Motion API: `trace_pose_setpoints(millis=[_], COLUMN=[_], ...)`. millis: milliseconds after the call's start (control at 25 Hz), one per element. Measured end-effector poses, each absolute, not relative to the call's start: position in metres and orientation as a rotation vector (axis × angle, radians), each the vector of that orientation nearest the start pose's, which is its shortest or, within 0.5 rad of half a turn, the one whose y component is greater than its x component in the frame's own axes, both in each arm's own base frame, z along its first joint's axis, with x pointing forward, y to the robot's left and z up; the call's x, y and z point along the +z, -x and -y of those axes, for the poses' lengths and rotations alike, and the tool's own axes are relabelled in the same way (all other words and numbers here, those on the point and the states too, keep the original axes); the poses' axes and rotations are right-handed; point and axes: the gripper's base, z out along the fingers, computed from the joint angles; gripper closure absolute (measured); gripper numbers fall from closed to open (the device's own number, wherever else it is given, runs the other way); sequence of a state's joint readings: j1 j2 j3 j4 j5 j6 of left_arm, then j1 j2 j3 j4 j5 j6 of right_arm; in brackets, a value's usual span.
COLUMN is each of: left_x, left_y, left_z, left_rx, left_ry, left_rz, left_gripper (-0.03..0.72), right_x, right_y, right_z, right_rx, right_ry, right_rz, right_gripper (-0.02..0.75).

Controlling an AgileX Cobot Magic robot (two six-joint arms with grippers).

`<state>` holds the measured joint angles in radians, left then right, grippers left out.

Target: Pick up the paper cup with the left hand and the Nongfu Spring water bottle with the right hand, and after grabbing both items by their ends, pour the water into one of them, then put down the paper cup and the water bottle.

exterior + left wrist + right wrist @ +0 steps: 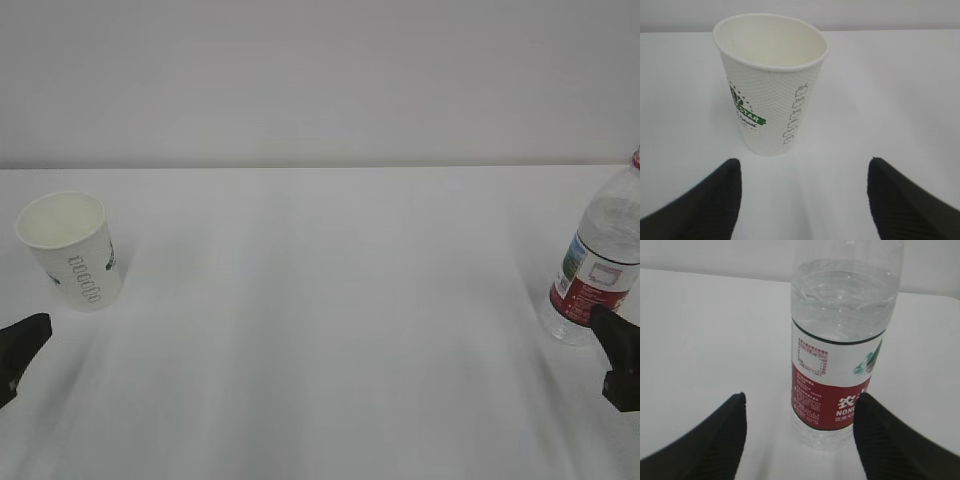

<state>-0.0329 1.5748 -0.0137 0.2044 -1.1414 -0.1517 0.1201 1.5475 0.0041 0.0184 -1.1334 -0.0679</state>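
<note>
Your white desk filled the frame. The Nongfu Spring water bottle stood at right, the paper cup at left. Right hand and left hand had fingers spread, touching nothing.

A plain white table carries two things. A small white tapered paper cup stands upright just ahead of the left black gripper. A clear plastic red-labelled water bottle stands upright before the right black gripper.

Paper cup far left, water bottle far right.
</note>
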Motion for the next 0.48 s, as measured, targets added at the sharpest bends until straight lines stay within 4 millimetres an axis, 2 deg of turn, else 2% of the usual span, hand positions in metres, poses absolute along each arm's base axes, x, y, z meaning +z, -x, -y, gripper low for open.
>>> trace_pose_setpoints(millis=[320, 480], left_x=[0.1279, 0.1273], left_y=[-0.1696, -0.1690], left_z=[0.0226, 0.0249], left_rx=[-0.228, -0.236], left_ry=[-0.121, -0.163], left_rz=[-1.908, -1.908], left_gripper=[0.119, 0.105], right_x=[0.1299, 0.1312], right_y=[-0.1655, -0.1676], right_z=[-0.0200, -0.0238], right_rx=[0.036, 0.060], right_ry=[0.178, 0.221], right_rz=[-1.889, -1.875], right_gripper=[0.232, 0.157])
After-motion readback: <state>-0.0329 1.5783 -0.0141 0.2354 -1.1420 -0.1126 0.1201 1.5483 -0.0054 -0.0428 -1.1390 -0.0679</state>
